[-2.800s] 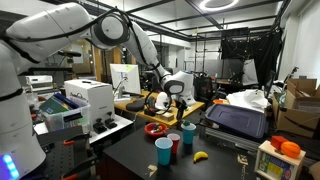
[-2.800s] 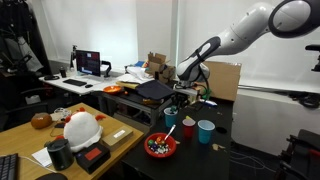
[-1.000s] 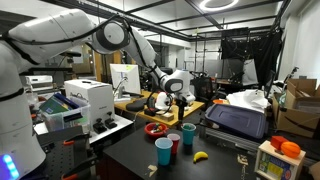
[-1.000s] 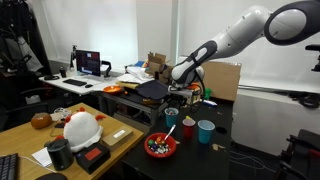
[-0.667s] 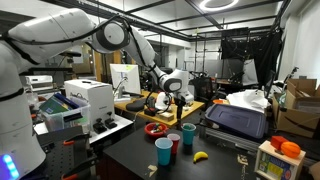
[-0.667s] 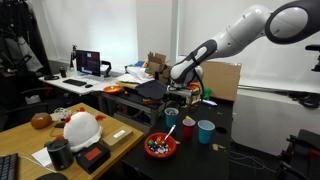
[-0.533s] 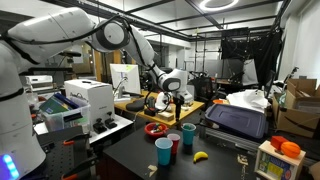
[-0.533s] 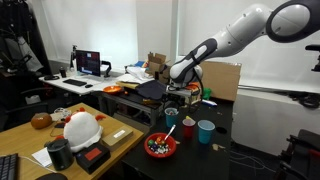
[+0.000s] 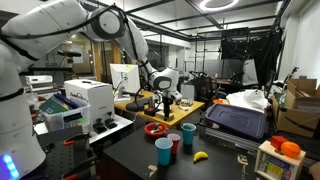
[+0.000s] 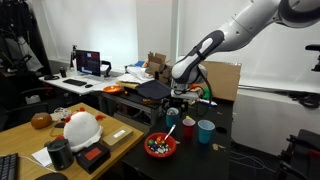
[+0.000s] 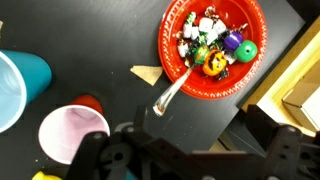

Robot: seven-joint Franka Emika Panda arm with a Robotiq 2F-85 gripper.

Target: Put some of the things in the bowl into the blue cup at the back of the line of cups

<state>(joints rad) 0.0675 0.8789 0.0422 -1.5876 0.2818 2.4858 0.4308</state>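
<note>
The red bowl (image 11: 225, 88) looks like smooth, shiny plastic. The spoon (image 11: 170, 93) looks silvery and shiny. The blue cup (image 9: 188, 134) and the red cup (image 11: 70, 132) look like smooth plastic. The table (image 11: 90, 35) is black and dull.

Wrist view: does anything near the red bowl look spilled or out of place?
No spill shows. A small tan triangular scrap lies loose on the black table beside the red bowl, near the spoon handle sticking out over its rim.

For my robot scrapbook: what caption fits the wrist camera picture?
Open claw above a red bowl of colourful bits, a blue cup and a red cup.
</note>
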